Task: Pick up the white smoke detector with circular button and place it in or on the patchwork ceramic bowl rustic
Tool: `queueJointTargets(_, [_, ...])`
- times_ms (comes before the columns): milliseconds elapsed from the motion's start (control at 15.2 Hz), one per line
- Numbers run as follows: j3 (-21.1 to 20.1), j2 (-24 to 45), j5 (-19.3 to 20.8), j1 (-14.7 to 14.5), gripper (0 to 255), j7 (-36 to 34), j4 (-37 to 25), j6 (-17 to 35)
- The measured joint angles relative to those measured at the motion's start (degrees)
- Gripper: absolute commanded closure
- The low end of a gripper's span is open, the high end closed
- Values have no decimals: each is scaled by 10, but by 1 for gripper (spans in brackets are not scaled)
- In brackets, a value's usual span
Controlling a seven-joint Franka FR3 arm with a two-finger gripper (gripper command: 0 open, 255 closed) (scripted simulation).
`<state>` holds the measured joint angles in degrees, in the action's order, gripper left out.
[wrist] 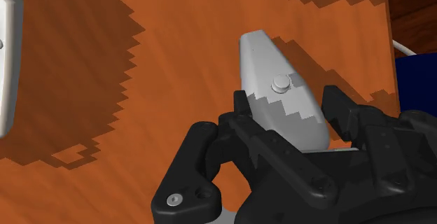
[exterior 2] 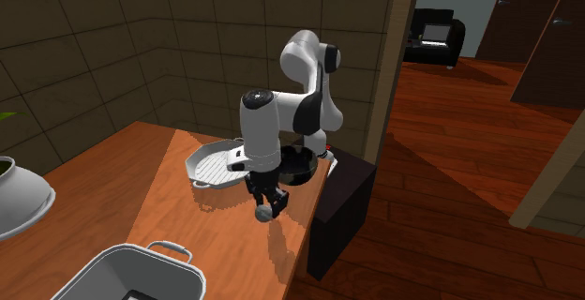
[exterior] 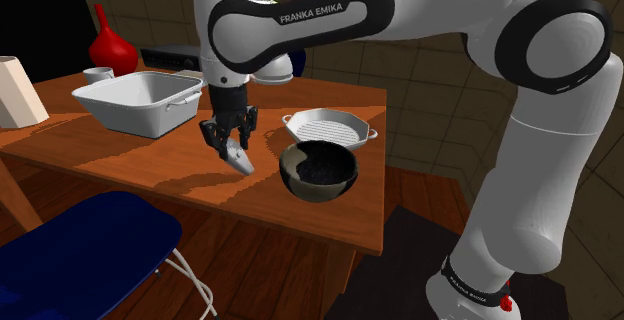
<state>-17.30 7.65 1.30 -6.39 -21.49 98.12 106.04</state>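
Above the table [exterior: 120, 153], beside the bowl [exterior: 300, 184], fingers [wrist: 337, 110] clasping the smoke detector [wrist: 279, 93]

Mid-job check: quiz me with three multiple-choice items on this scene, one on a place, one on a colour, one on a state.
1. In the shoulder view, the bowl sits: A) in front of the ribbed dish; B) inside the tub; C) on the chair.
2. The vase is: A) green; B) red; C) yellow.
3. The pincer is: A) open; B) shut on nothing; C) shut on the detector.
1 A: it stands nearer the table's edge than the dish.
2 B: its body is red.
3 C: in the wrist view the fingers clasp the detector.
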Motion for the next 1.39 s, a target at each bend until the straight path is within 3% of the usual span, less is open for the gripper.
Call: queueJointTargets(1386, [-3,22,7,-7,255,-5,-192,-170])
